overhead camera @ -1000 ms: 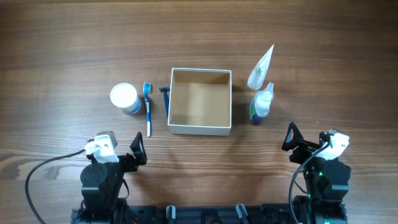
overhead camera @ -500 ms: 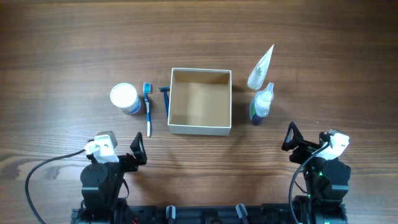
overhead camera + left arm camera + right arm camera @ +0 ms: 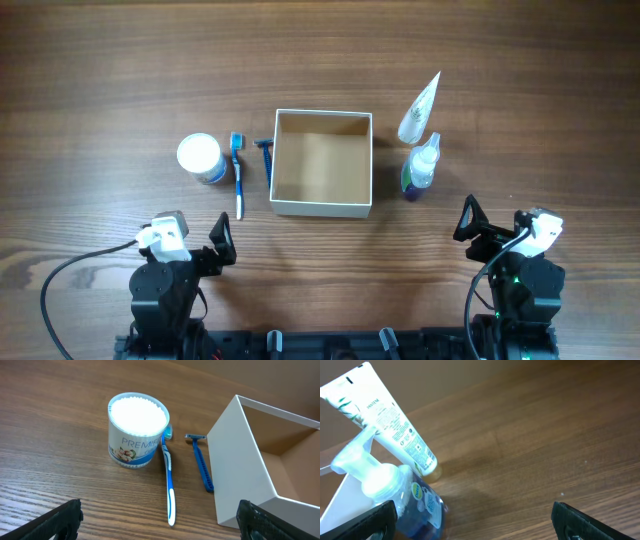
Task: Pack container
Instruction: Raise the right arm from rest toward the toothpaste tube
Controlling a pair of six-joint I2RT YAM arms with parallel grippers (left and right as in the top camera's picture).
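Container [image 3: 322, 207] top: left uncovered, so entry from above is unobstructed.
9 o'clock side: crowded by a razor [image 3: 267, 160] just beside the wall, then a toothbrush [image 3: 238, 180], then a jar [image 3: 200, 157].
3 o'clock side: blocked by a pump bottle [image 3: 422, 165] and a tube [image 3: 420, 107].
12 and 6 o'clock: bare desk [image 3: 320, 60] is left open.

Matte black on both the left arm [image 3: 165, 292] and the right arm [image 3: 522, 292], built of rounded, blocky housings, each topped by a small white camera block [image 3: 165, 235] with grey trim. Off the left one, a thin black cable [image 3: 58, 290] in a wide loop; on the right, a similar black lead [image 3: 488, 285] beside a tiny green light [image 3: 512, 281]. From the wrist cameras, only dark, rough-textured wedge tips of the left gripper [image 3: 162, 525] and the right gripper [image 3: 480, 524], one at each lower corner.
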